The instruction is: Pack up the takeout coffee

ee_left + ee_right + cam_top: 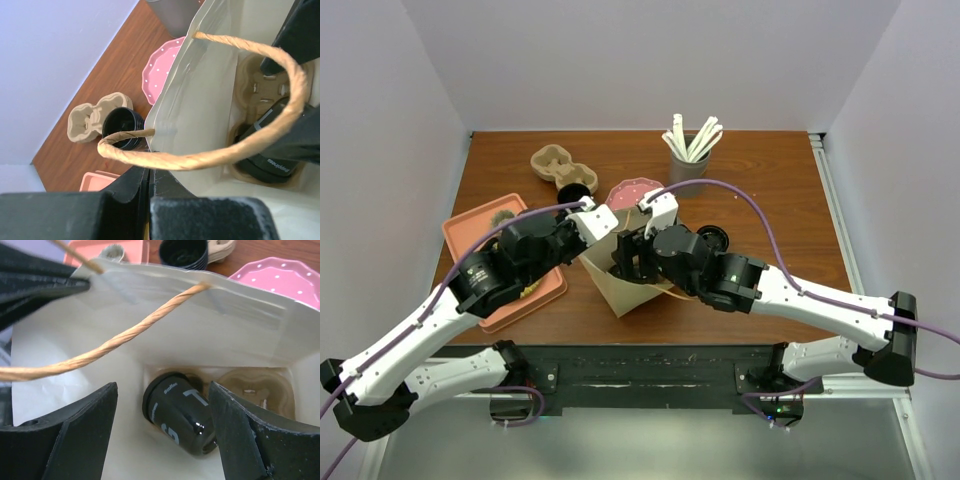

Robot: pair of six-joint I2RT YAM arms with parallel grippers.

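Observation:
A paper bag (618, 292) with twine handles stands open at mid-table. My left gripper (594, 240) is shut on the bag's left rim (159, 131), its jaws pressed together on the paper (149, 172). My right gripper (630, 262) reaches down into the bag and is open (162, 390). Between its fingers, a black takeout coffee cup (186, 415) lies tilted in a brown cup carrier (260, 385) at the bag's bottom. The right finger is close to the cup and the left finger is apart. The cup (270, 161) and carrier (254, 82) also show in the left wrist view.
A second carrier (550, 163) and a black cup (575, 192) sit at back left. A pink dotted plate (632, 192) is behind the bag. A grey holder with white sticks (688, 158) stands at the back. A pink tray (480, 228) is left; another black cup (713, 238) right.

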